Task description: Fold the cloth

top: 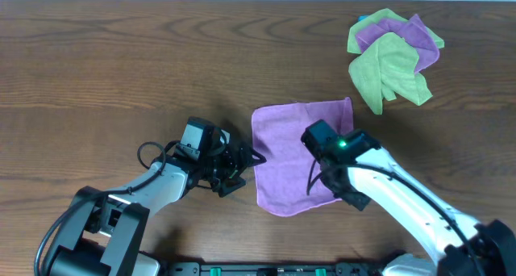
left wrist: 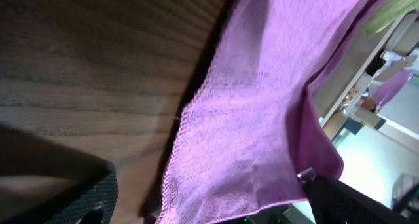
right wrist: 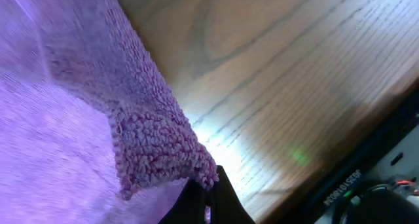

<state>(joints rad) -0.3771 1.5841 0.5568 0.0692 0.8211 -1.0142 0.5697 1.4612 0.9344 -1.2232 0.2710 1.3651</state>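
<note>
A purple cloth [top: 294,151] lies spread flat in the middle of the wooden table. My left gripper [top: 244,168] is low at the cloth's left edge. In the left wrist view its fingers [left wrist: 209,207] stand wide apart with the cloth's hemmed edge [left wrist: 249,132] between them. My right gripper [top: 347,194] is at the cloth's near right corner. In the right wrist view its dark fingertips [right wrist: 209,196] are shut on the nubby corner of the cloth [right wrist: 154,142], lifted slightly off the table.
A crumpled pile of green and purple cloths [top: 393,60] sits at the far right of the table. The table's front edge and the black arm bases [top: 266,268] run just below the cloth.
</note>
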